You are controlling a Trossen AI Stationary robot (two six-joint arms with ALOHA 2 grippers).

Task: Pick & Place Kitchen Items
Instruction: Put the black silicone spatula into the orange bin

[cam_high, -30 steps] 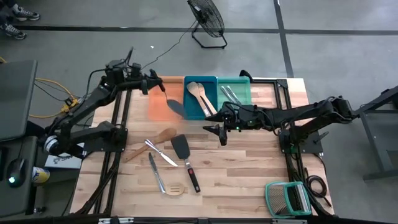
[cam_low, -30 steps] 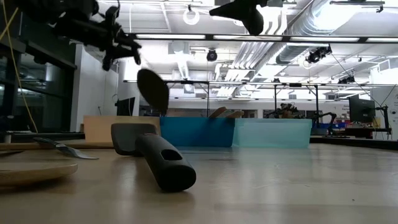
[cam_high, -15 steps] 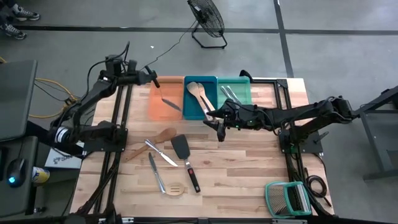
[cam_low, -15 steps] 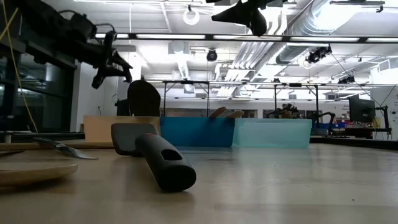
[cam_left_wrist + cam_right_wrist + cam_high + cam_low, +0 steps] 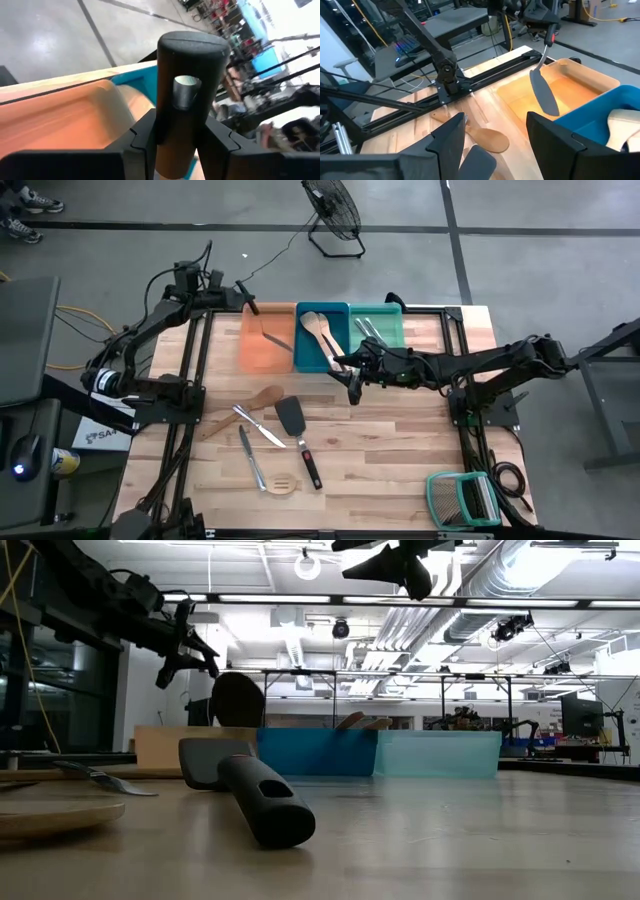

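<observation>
My left gripper (image 5: 246,303) is over the far left corner of the orange tray (image 5: 250,355), shut on a black spatula. The spatula's red-and-black handle (image 5: 550,37) slants down to its blade (image 5: 279,344) above the tray floor. My right gripper (image 5: 352,388) hangs open and empty over the table beside the blue tray (image 5: 305,355), well above the table in the low view (image 5: 400,560). More utensils lie flat on the table: a wooden spoon (image 5: 263,397), a black spatula (image 5: 293,420), silver cutlery (image 5: 257,426) and a slotted wooden spatula (image 5: 282,484). My left gripper pinches the spatula's handle near its free end (image 5: 189,75) between the two fingers (image 5: 142,145), and the black end cap sticks out past them. It comes roughly level from the table's far left, with the fingers across the handle. The spatula hangs slanting below, blade (image 5: 543,95) lowest over the orange tray; whether the blade touches the tray cannot be told.
The blue tray holds wooden spoons (image 5: 320,328), and the teal tray (image 5: 392,332) holds silver cutlery (image 5: 368,330). A green-framed wire rack (image 5: 463,498) stands at the near right corner. Bare wood lies between the trays and the rack.
My left gripper has drawn back toward the table's far left and come down a little, still shut on the spatula. The spatula has turned about its handle, so the blade shows edge-on from above, and it hangs lower over the orange tray.
</observation>
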